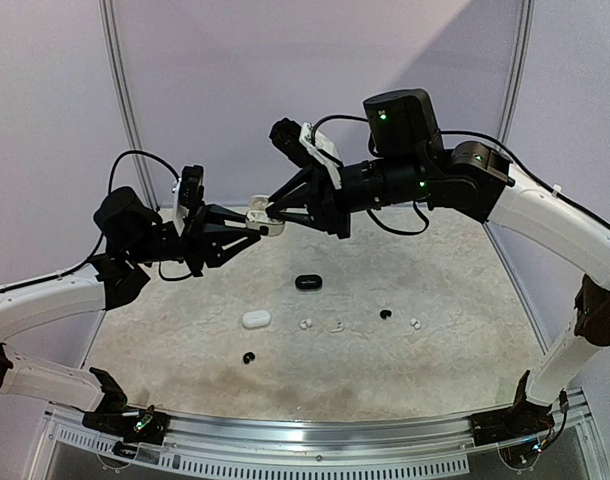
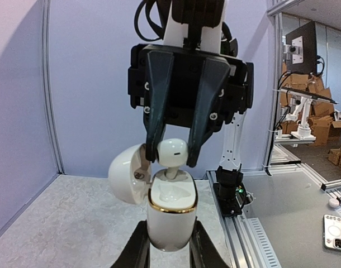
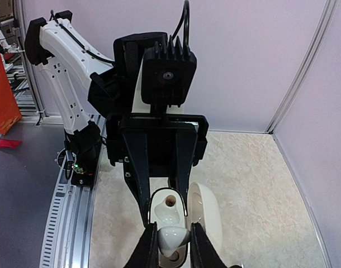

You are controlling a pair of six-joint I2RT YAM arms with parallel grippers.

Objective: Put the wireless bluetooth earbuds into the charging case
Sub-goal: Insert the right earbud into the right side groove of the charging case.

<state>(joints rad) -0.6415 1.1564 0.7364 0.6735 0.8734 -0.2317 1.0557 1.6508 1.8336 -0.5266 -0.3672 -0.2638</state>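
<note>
One earbud sits pinched in right gripper, one open case in left gripper (five buds below).

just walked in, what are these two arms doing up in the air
The left end effector holds a white charging case above the table, lid flipped open. The right end effector grips a white earbud with its stem dipping into the case, not fully seated yet. A second white case, a black case and several loose earbuds lie on the table.
</note>
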